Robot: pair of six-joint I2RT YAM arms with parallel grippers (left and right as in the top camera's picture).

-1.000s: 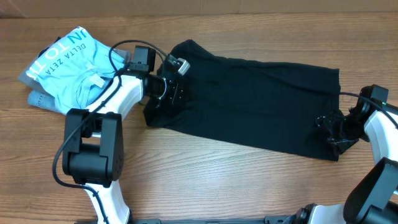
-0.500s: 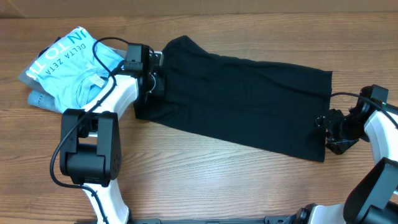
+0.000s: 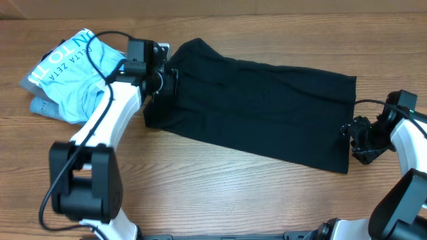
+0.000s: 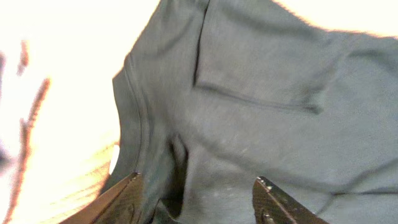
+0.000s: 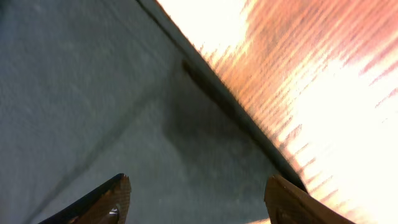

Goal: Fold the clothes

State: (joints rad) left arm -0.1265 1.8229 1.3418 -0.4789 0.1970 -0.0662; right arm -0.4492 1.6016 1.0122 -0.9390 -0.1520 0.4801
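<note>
**A:** What does the garment look like, and where is it?

**B:** A plain black garment [image 3: 260, 107] lies spread flat on a wooden surface [image 3: 213, 193], filling the middle of the overhead view. It is one long dark band with no print showing

**A:** What about fabric and shape?

**B:** The cloth is soft and matte, with shallow wrinkles. The outline is roughly a long rectangle: the right end is cut straight, and the left end is uneven, rising to a rounded peak at its top corner. The left wrist view shows a stitched, curving hem and the edge of a layer folded over on top. The right wrist view shows a straight hem running diagonally against pale wood grain

**A:** Which way does it run?

**B:** Its long axis goes from the upper left to the lower right, tilted slightly downward to the right

**A:** And the hands?

**B:** The left hand [image 3: 165, 79] sits at the garment's left end, fingers apart over the cloth, with a small ridge of fabric between them, not pinched. The right hand [image 3: 360, 140] is at the lower right corner, just beside the edge, fingers wide apart above the fabric and gripping nothing

**A:** Anything else there?

**B:** At the far left, a light blue shirt [image 3: 73, 70] with white lettering lies bunched on a grey garment [image 3: 40, 105], near the black one's left end
</note>
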